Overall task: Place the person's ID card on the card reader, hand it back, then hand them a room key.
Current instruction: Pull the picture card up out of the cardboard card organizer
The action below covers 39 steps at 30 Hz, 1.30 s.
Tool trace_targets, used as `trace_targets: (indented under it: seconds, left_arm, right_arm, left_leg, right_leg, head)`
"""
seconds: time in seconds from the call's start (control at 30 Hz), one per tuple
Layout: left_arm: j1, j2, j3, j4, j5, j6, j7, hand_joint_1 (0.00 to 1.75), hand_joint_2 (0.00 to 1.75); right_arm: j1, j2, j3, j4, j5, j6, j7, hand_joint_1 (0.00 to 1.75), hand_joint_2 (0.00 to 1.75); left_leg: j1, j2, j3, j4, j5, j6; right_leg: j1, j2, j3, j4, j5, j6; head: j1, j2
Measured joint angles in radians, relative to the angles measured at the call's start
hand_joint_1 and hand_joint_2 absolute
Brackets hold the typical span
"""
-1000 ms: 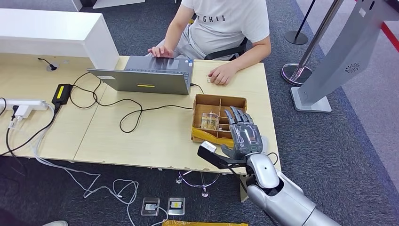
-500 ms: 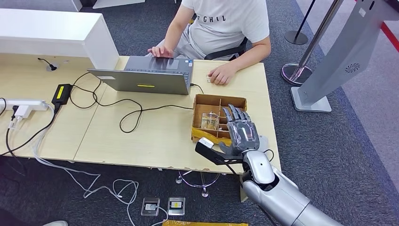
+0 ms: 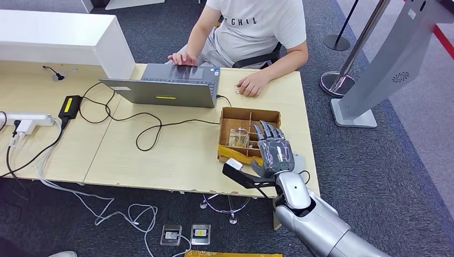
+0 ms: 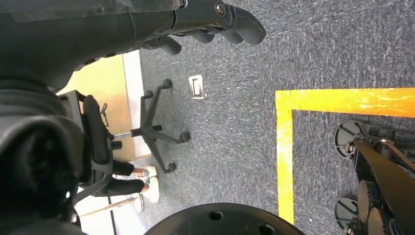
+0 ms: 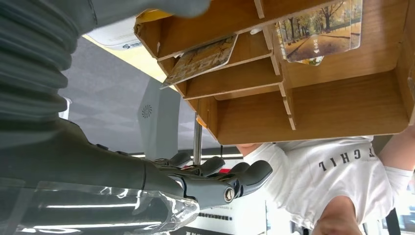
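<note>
The room key cards lie in compartments of the wooden box near the counter's front edge. The right robot hand hovers flat over the box's right side, fingers spread, holding nothing. Reaching down, the fingers could catch a divider and shove the box, or pinch several stacked cards at once. The left robot hand hangs over the floor, fingers loosely curled, nothing in them. Beyond sit a laptop, a looping cable, and the person opposite.
</note>
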<state>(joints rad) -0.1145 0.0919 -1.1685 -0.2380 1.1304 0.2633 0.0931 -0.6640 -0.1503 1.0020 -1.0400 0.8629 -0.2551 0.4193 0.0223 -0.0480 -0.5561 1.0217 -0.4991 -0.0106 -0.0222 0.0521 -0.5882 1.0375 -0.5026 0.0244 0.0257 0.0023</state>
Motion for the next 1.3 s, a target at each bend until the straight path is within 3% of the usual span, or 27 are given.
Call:
trace_targets:
  seconds: [0.07, 0.2, 0.33, 0.8, 0.83, 0.97, 1.03, 1.3]
  left_arm:
    - [0.0, 0.0, 0.0, 0.0, 0.0, 0.002, 0.0, 0.0, 0.0]
    - [0.0, 0.0, -0.001, 0.0, 0.0, 0.003, 0.0, 0.0, 0.0]
    - [0.0, 0.0, -0.001, 0.0, 0.0, 0.003, 0.0, 0.0, 0.0]
    - [0.0, 0.0, -0.001, 0.0, 0.009, 0.009, 0.003, 0.0, 0.0]
    - [0.0, 0.0, -0.001, 0.0, 0.009, 0.009, 0.003, 0.0, 0.0]
    - [0.0, 0.0, -0.001, 0.0, 0.009, 0.009, 0.003, 0.0, 0.0]
    - [0.0, 0.0, -0.001, 0.0, 0.009, 0.009, 0.003, 0.0, 0.0]
    - [0.0, 0.0, -0.009, 0.0, 0.004, 0.008, 0.003, 0.0, 0.0]
  right_arm:
    - [0.0, 0.004, 0.001, 0.014, -0.002, 0.006, 0.0, 1.66, 1.75]
    - [0.0, 0.013, 0.004, 0.039, -0.001, 0.006, 0.0, 1.65, 1.75]
    - [-0.001, 0.018, 0.008, 0.056, 0.004, 0.007, 0.0, 0.0, 1.75]
    - [-0.014, 0.049, 0.018, 0.109, -0.007, 0.0, -0.025, 0.0, 1.75]
    - [-0.015, 0.051, 0.018, 0.112, -0.009, -0.002, -0.027, 0.04, 1.75]
    - [-0.017, 0.056, 0.018, 0.122, -0.022, -0.016, -0.035, 1.64, 1.75]
    - [-0.018, 0.058, 0.018, 0.127, -0.025, -0.021, -0.036, 1.75, 1.75]
    - [-0.025, 0.062, 0.019, 0.143, -0.007, -0.023, -0.025, 1.75, 1.75]
  left_leg:
    - [0.0, 0.0, 0.0, 0.0, 0.0, 0.0]
    - [0.0, 0.0, 0.0, 0.0, 0.0, 0.0]
    - [0.0, 0.0, 0.0, 0.0, 0.0, 0.0]
    - [0.0, 0.0, 0.0, 0.0, 0.0, 0.0]
    - [0.0, 0.0, 0.0, 0.0, 0.0, 0.0]
    - [0.0, 0.0, 0.0, 0.0, 0.0, 0.0]
    - [0.0, 0.0, 0.0, 0.0, 0.0, 0.0]
    - [0.0, 0.0, 0.0, 0.0, 0.0, 0.0]
  right_leg:
    - [0.0, 0.0, 0.0, 0.0, 0.0, 0.0]
    - [0.0, 0.0, 0.0, 0.0, 0.0, 0.0]
    - [0.0, 0.0, 0.0, 0.0, 0.0, 0.0]
    - [0.0, 0.0, 0.0, 0.0, 0.0, 0.0]
    - [0.0, 0.0, 0.0, 0.0, 0.0, 0.0]
    - [0.0, 0.0, 0.0, 0.0, 0.0, 0.0]
    - [0.0, 0.0, 0.0, 0.0, 0.0, 0.0]
    - [0.0, 0.0, 0.0, 0.0, 0.0, 0.0]
  head:
    - [0.0, 0.0]
    - [0.0, 0.0]
    - [0.0, 0.0]
    - [0.0, 0.0]
    - [0.0, 0.0]
    - [0.0, 0.0]
    - [0.0, 0.0]
    - [0.0, 0.0]
